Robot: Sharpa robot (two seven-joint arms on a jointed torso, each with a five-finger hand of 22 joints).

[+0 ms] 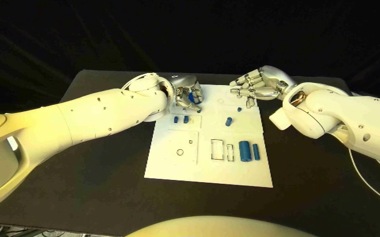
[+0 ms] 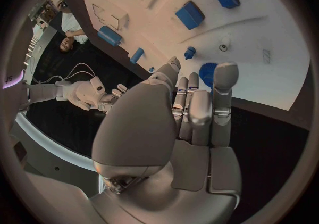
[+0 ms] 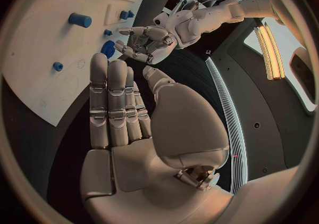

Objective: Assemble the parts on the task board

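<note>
**Both robot hands hover at the far end of the task board**

The left robot hand hangs over the far left corner of the task board, the white plate lying in the middle of the black worktop. Its fingers are partly curled side by side, and a round blue part shows just behind their tips in the left wrist view; whether the fingers touch or pinch it cannot be told from these pictures.

Just beside that hand on the board lie two small blue parts close together in a marked field. Nearer the middle, a short blue part lies tilted by itself. Towards the near right part of the board, two longer blue cylinders lie side by side, just beside a pair of outlined rectangular slots. A small outlined ring sits in the near left field.

The right robot hand is held over the far right corner of the board. Its fingers are straight and close together with the thumb set apart from them, and nothing is in its grasp. The two hands are near each other but do not touch.
</note>
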